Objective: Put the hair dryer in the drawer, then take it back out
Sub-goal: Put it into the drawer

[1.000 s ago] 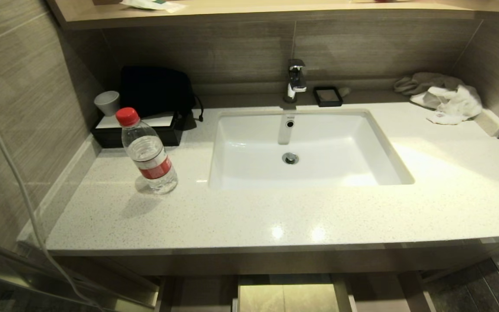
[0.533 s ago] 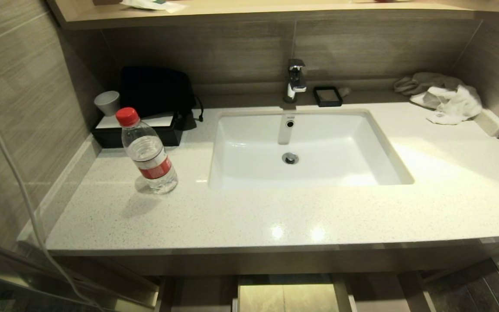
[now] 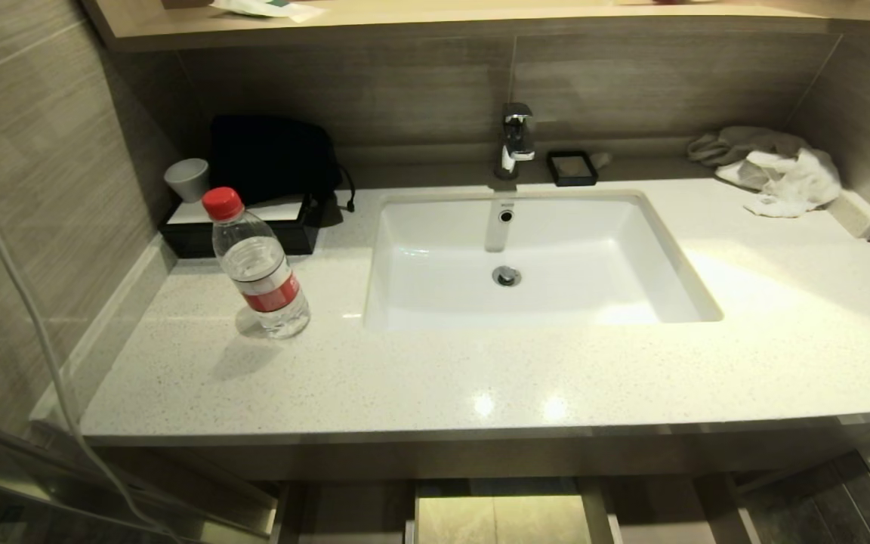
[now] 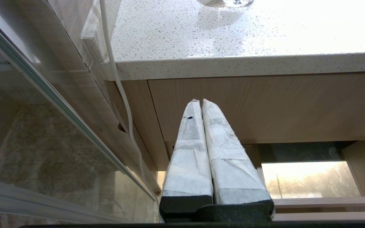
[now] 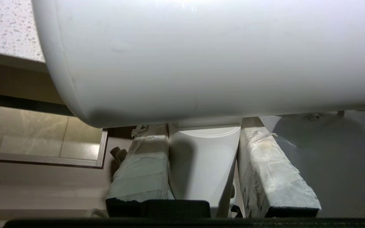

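Observation:
The white hair dryer [image 5: 201,57] fills the right wrist view, its round barrel lying across the top. My right gripper [image 5: 201,126] is shut on its white handle [image 5: 203,164], one taped finger on each side. Beneath it lies the light-wood drawer [image 5: 43,186], pulled out below the counter edge, with its boxed cut-out [image 5: 101,148] open to the tiled floor. In the head view only a strip of the drawer [image 3: 352,517] shows at the bottom, and neither arm appears. My left gripper [image 4: 200,102] is shut and empty, parked below the counter's front edge.
On the speckled counter [image 3: 480,378] are a white sink [image 3: 526,257], a red-capped water bottle [image 3: 257,264], a black tray with a grey cup [image 3: 187,179], and crumpled cloths [image 3: 775,174] at the back right. A glass panel [image 4: 43,126] and a white cable [image 4: 119,82] run along the left.

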